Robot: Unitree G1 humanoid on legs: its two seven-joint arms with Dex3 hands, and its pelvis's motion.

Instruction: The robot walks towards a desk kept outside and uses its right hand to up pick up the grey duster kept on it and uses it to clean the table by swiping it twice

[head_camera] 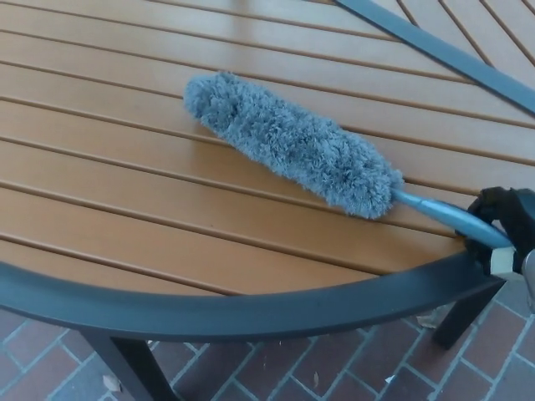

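Right hand (501,230) at 3 o'clock grips the duster (288,140) by its handle end; head lies mid-desk (125,209), pointing 10 o'clock; grip sits right over the rim, so risk of knuckles clipping it, or fluff snagging in slat gaps; fluffy grey microfibre, smooth plastic handle, ribbed tan slats, dark metal rim.
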